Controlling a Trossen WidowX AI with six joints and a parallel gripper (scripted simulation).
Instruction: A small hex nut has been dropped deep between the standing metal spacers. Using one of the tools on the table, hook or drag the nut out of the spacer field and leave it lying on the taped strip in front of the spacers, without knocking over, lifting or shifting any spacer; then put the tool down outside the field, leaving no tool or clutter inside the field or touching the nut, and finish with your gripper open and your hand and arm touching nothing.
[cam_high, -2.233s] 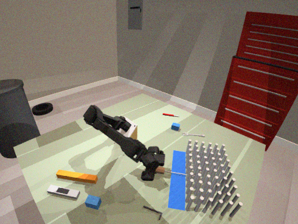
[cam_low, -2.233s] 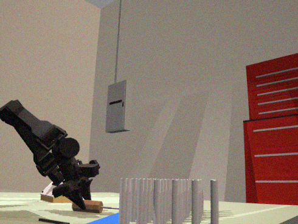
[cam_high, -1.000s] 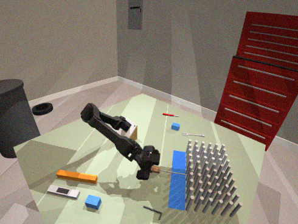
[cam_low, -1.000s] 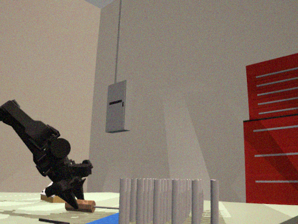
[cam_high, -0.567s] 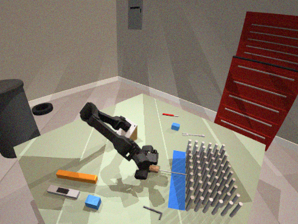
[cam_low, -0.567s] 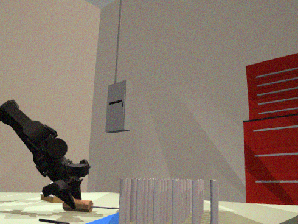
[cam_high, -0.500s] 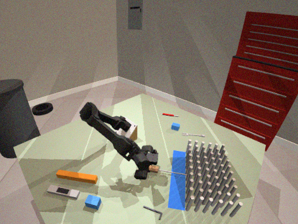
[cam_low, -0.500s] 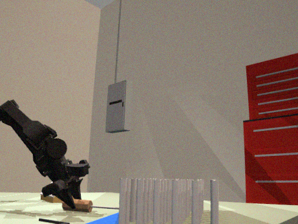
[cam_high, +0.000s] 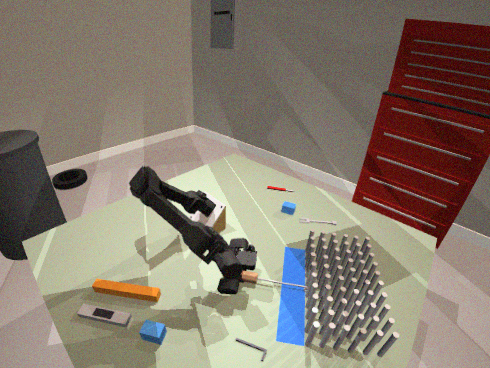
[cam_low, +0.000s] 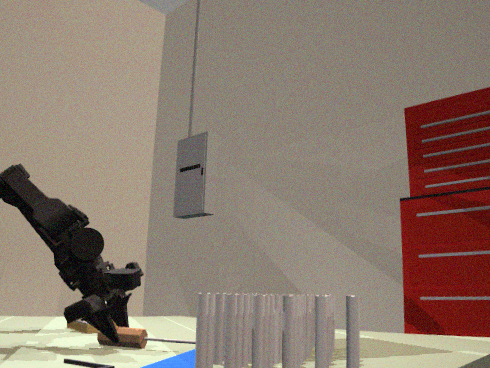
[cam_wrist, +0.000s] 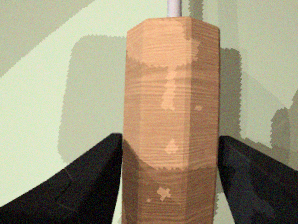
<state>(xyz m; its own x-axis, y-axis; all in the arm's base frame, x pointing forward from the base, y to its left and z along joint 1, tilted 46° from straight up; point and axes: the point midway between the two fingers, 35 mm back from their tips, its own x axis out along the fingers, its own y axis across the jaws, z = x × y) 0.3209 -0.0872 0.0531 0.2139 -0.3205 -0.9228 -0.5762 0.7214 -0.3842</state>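
My gripper (cam_high: 241, 275) (cam_low: 120, 334) (cam_wrist: 170, 144) is shut on the wooden handle (cam_high: 250, 276) (cam_low: 132, 337) (cam_wrist: 170, 90) of a tool, low over the table. The tool's thin metal shaft (cam_high: 280, 284) (cam_low: 170, 341) (cam_wrist: 174, 7) points away from the fingers and crosses above the blue taped strip (cam_high: 292, 315) (cam_low: 172, 360). Its far end reaches the front row of standing metal spacers (cam_high: 313, 335) (cam_low: 353, 330); its tip cannot be made out there. The spacers that show are upright. The hex nut cannot be seen in any view.
A hex key (cam_high: 250, 345) (cam_low: 87, 363) lies near the strip's front end. An orange bar (cam_high: 126, 290), a grey bar (cam_high: 104, 315) and a blue block (cam_high: 153, 331) lie left. A forked tool (cam_high: 318, 221), another blue block (cam_high: 288, 207) and a red-handled tool (cam_high: 277, 188) lie behind.
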